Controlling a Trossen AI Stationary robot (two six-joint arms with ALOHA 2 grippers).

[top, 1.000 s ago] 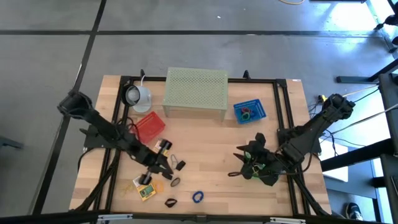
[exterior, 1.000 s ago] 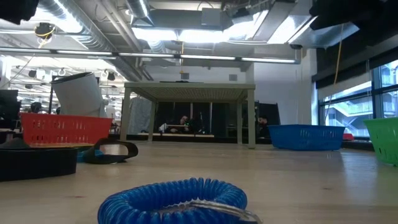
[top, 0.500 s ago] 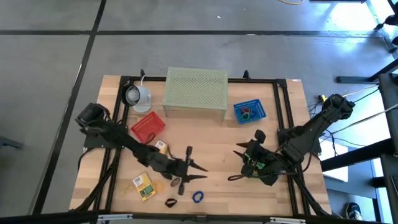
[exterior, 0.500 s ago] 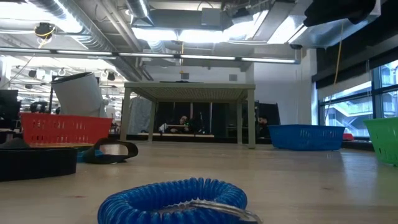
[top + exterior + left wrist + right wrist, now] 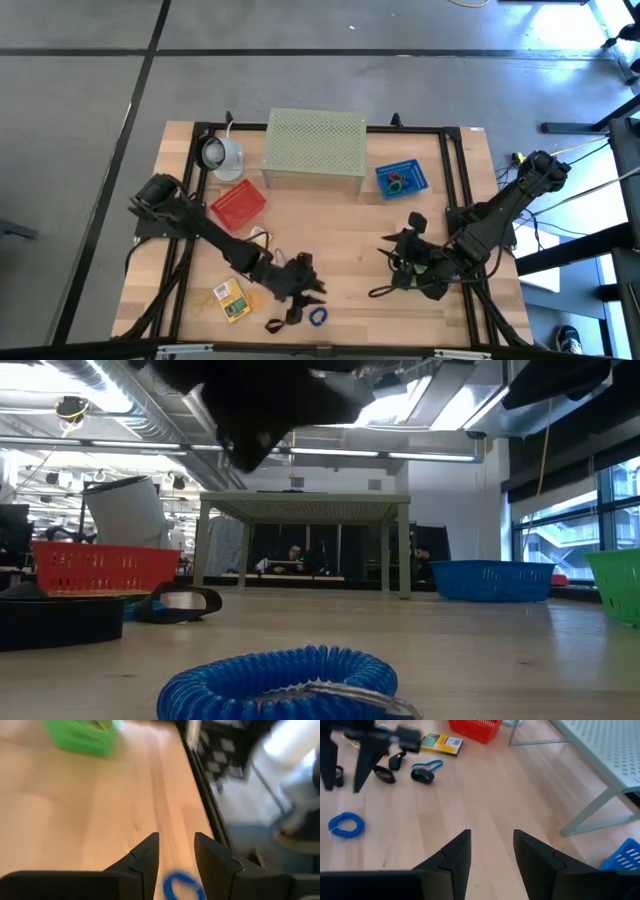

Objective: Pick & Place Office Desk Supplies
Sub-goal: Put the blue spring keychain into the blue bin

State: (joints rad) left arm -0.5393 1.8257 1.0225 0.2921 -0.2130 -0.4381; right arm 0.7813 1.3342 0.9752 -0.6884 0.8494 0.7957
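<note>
1. Blue coiled loop (image 5: 318, 317) lies on the table (image 5: 340, 225), near edge.
2. Left end effector (image 5: 312, 290), fingers parted, hovers just above it, empty.
3. Right end effector (image 5: 388, 262), released, waits right of centre.

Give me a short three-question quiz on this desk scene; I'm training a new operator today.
1. True or false: the blue coiled loop lies inside the red basket.
2. Which gripper is nearer the blue coiled loop? A) left gripper B) right gripper
3. Fill in: the blue basket sits beside the pale green ____ stand.

Key: 1 false; 2 A; 3 perforated.
</note>
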